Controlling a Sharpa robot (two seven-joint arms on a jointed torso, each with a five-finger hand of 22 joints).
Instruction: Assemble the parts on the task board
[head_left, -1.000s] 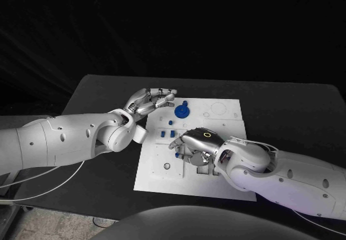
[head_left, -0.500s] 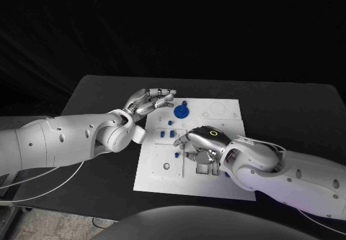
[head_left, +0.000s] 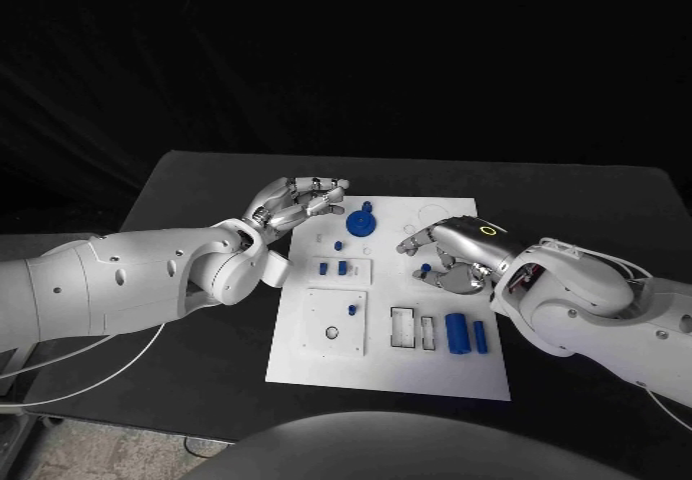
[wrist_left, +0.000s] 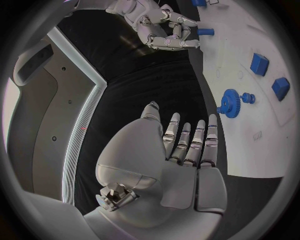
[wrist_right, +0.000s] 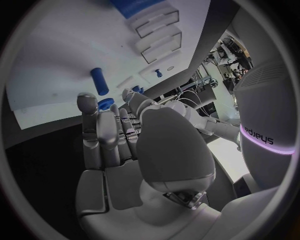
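One small blue peg (head_left: 428, 270) stands on the white board (head_left: 325, 360) just under my right hand (head_left: 459, 255), fingers curled, holding nothing I can tell. Looks light, rigid, slick; pinch its sides. Left hand (head_left: 299, 205) empty, fingers loosely apart.

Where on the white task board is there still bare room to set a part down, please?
Free: the white task board's near strip below the two blue cylinders, and its left margin. Crowded: the far end, between the left hand, the blue gear and the right hand.
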